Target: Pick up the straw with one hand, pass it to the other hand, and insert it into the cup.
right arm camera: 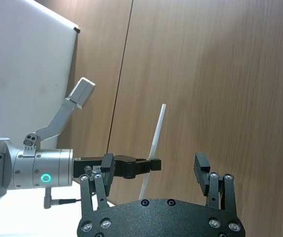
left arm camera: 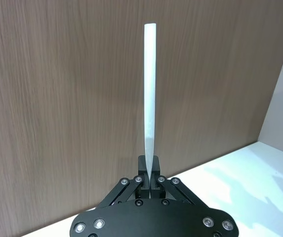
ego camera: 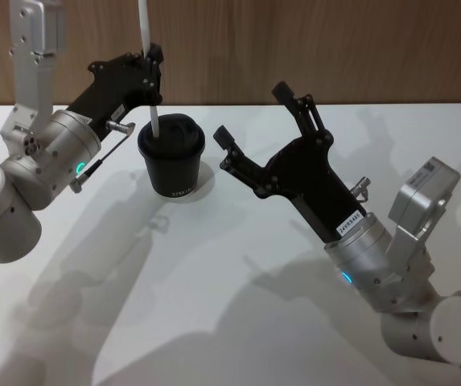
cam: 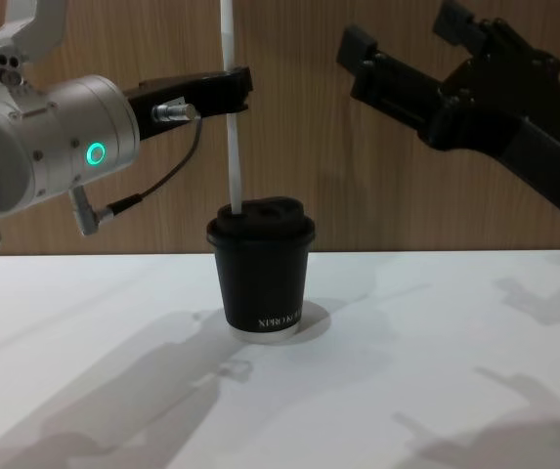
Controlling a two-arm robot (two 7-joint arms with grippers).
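left gripper (ego camera: 153,79) fingers clamp straw (cam: 231,127) upright over cup (cam: 260,278) | right gripper (ego camera: 256,117) fingers apart

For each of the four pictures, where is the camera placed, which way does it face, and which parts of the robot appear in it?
Head view: high, looking down at the cup; both arms show.
Chest view: low, looking across the table; left tool holds the straw at the lid.
Left wrist view: along its own tool toward the wooden wall.
Right wrist view: over the open right tool toward the left arm.
Shared: the straw appears in all four.
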